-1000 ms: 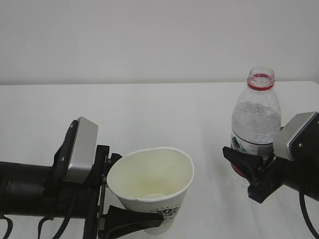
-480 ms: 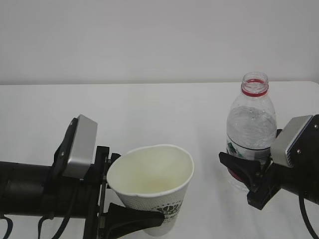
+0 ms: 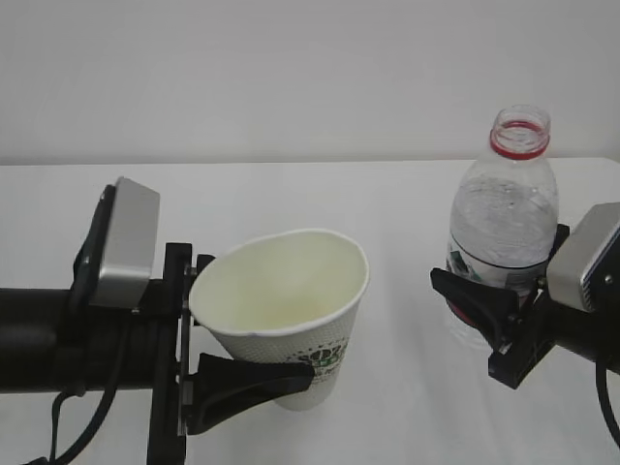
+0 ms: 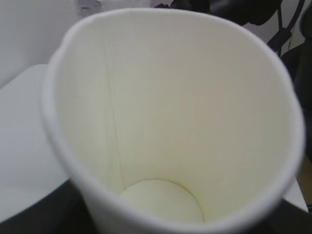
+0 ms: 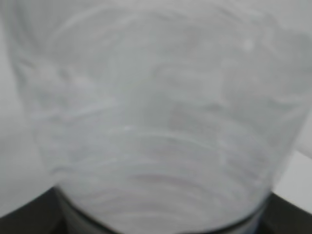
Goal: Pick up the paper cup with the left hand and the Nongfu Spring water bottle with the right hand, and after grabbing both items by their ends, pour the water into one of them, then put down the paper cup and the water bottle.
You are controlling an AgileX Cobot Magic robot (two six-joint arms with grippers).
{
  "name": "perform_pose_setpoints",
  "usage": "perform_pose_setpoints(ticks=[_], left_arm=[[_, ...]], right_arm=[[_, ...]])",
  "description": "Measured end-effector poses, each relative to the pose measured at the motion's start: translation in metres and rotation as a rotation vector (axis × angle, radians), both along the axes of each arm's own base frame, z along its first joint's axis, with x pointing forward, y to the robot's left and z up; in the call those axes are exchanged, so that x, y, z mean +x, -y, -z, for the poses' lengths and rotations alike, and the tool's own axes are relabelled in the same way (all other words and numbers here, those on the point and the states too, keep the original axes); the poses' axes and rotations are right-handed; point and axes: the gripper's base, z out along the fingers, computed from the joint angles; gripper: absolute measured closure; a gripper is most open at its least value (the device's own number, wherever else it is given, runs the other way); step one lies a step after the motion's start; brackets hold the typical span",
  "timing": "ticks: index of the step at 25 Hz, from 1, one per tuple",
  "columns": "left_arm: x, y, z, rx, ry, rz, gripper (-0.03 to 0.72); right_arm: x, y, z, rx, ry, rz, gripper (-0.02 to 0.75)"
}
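Left fingers [image 3: 254, 380] clamping paper cup [image 3: 281, 315], right fingers [image 3: 477, 308] gripping upright bottle [image 3: 504, 218]

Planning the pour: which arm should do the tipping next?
Probably the right. Its tool grips the water bottle upright and capless, off to the side of the paper cup. The left tool holds that cup tilted and empty, ready to receive.

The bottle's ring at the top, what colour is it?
Red. The neck ring on the Nongfu Spring water bottle shows best in the exterior view.
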Motion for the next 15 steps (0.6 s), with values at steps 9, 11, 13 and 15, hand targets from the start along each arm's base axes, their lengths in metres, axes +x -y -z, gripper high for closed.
perform_pose_setpoints(ticks=[9,11,13,15], left_arm=[[0.012,0.006,-0.024,0.041,-0.001,0.010,0.214],[0.014,0.008,-0.026,0.048,0.002,0.011,0.214],[0.014,0.008,-0.027,0.052,0.004,0.020,0.214],[0.013,0.008,-0.025,0.070,0.009,0.037,0.214]], right_arm=[[-0.003,0.001,-0.012,0.013,0.033,0.007,0.266],[-0.004,0.001,-0.015,0.009,0.034,0.012,0.266],[-0.004,0.002,-0.016,0.000,0.028,0.020,0.266],[-0.003,0.003,-0.021,-0.011,0.028,0.026,0.266]])
